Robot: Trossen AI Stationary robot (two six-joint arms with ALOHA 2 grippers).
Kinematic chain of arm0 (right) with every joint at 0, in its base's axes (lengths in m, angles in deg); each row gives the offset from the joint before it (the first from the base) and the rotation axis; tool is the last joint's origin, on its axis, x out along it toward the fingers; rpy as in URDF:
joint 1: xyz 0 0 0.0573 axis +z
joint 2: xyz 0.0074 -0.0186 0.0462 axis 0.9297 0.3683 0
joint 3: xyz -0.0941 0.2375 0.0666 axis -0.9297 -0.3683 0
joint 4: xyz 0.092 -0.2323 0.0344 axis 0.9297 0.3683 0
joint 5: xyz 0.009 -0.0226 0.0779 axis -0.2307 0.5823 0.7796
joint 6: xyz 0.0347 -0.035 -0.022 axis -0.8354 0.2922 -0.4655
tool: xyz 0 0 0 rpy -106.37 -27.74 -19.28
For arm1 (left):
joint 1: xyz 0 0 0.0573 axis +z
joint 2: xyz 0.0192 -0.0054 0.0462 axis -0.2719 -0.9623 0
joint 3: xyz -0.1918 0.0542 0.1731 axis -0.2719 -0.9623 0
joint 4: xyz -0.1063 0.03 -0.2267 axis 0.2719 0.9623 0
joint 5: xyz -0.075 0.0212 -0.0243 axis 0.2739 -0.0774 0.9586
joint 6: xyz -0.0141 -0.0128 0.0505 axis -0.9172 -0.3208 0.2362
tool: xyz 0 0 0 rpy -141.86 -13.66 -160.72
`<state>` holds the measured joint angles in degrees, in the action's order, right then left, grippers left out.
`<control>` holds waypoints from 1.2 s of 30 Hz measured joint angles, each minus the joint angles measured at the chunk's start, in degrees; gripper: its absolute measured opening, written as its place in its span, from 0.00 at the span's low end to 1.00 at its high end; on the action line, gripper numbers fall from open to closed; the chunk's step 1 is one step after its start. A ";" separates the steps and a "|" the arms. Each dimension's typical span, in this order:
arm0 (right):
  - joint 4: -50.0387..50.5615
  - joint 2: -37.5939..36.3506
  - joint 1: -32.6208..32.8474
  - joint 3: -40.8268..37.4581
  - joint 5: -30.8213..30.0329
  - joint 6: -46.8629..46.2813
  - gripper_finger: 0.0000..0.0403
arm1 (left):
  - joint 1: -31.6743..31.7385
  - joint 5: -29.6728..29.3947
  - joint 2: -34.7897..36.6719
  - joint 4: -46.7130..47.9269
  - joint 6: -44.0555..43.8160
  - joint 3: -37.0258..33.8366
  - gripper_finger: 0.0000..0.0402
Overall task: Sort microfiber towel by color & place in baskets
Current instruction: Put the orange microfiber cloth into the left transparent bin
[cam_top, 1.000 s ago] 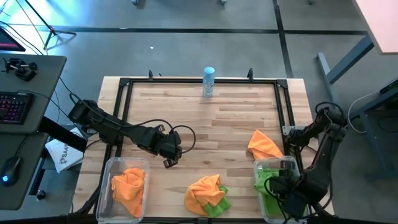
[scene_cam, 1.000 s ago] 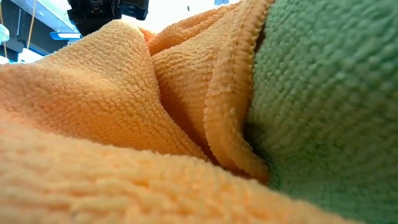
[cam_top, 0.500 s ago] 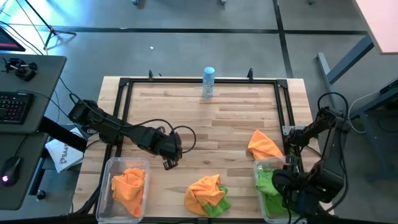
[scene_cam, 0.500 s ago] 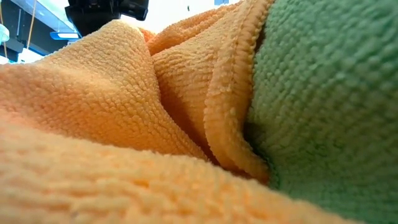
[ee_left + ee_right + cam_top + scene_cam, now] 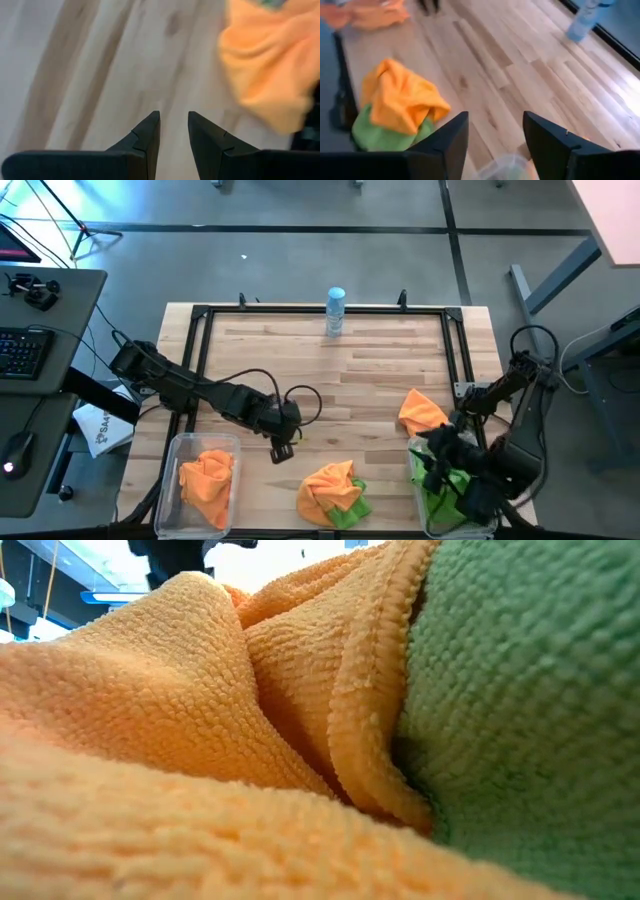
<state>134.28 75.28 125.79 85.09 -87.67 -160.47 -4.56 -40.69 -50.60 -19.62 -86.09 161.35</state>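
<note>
A heap of one orange towel over a green one [image 5: 333, 490] lies by the near edge and fills the low view [image 5: 300, 740]. One orange towel [image 5: 423, 412] lies at the right. The left basket [image 5: 178, 480] holds orange towels [image 5: 207, 476]. Green towels [image 5: 440, 480] lie in the right basket [image 5: 418, 510]. My left gripper [image 5: 282, 450] hovers left of the heap, open by a narrow gap [image 5: 174, 125], with an orange towel [image 5: 265, 75] ahead. My right gripper [image 5: 428, 458] is open [image 5: 495, 130] above the right basket, facing the heap [image 5: 400, 105].
A white-and-blue bottle [image 5: 335, 310] stands at the far edge, also in the right wrist view [image 5: 585, 20]. A black metal frame [image 5: 200, 315] runs around the tabletop. Bare wood lies between the bottle and the towels. A desk with a keyboard [image 5: 25, 352] stands off the table's left.
My left gripper has moved a little toward the table's right and near edge, closer to the heap. My right gripper has risen out of the right basket and swung toward the table's middle; the green towels stay in the basket.
</note>
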 joint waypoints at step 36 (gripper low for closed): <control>-39.49 -28.03 -36.01 -37.87 23.02 49.40 0.00 | -3.70 -9.29 0.04 -8.87 13.68 14.25 0.06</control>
<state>94.79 47.25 89.78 47.22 -64.65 -111.07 -8.26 -49.98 -50.55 -28.49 -72.41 175.60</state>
